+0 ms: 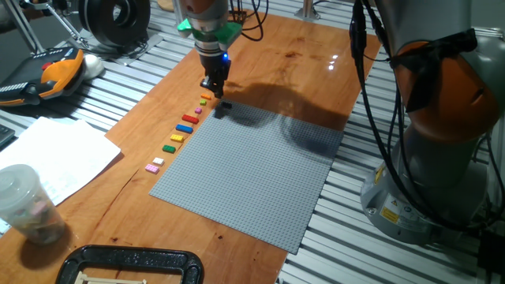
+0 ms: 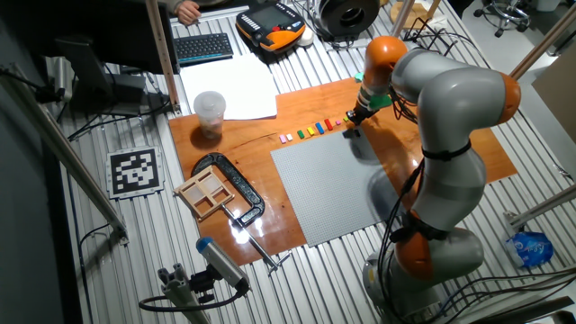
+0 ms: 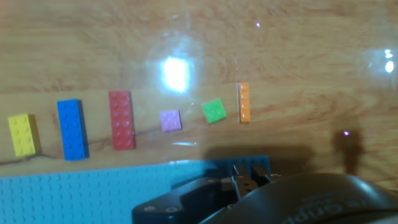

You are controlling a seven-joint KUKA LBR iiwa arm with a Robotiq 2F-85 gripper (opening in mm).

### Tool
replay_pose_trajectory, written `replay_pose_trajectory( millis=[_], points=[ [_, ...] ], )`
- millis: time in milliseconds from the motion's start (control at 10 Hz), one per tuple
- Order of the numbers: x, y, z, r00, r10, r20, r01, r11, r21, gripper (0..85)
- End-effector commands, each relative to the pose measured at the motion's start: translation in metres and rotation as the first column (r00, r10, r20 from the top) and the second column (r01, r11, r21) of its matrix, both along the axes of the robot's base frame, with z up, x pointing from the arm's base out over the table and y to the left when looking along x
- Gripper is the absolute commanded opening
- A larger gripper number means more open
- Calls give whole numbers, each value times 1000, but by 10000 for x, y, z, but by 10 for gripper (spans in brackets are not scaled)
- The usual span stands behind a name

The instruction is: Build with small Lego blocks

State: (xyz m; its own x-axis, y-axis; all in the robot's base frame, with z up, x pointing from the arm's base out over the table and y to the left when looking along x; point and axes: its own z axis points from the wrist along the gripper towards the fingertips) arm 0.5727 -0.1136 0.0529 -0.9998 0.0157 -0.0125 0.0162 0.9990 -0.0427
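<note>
The small Lego blocks lie in a row on the wooden table along the left edge of the grey baseplate. In the hand view I see yellow, blue, red, pink, green and orange blocks. The same row runs on toward a white and a pink block. My gripper hangs over the baseplate's far corner, just past the orange block. Its fingers stand close together, and nothing shows between them. A small dark spot, brick or shadow, lies on that corner.
A sheet of paper and a clear plastic cup are at the left. A black clamp sits at the table's front edge. A pendant lies at the far left. The arm's base stands at the right.
</note>
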Motion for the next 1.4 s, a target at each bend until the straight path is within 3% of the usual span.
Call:
replay_pose_trajectory(
  millis=[0, 300, 500, 800, 900, 1300],
  points=[
    [38, 1, -3, 1000, 3, 1, -3, 1000, -2, 170],
    [133, 44, -4, 1000, 0, -2, 0, 1000, -6, 170],
    [253, -11, -48, 1000, 14, 2, -14, 1000, -6, 170],
    [282, 9, -43, 1000, 10, 11, -10, 1000, -12, 170],
    [293, 5, -57, 1000, 10, 14, -10, 1000, -11, 340],
    [364, -25, -98, 1000, 22, 15, -22, 1000, -13, 340]
  ],
)
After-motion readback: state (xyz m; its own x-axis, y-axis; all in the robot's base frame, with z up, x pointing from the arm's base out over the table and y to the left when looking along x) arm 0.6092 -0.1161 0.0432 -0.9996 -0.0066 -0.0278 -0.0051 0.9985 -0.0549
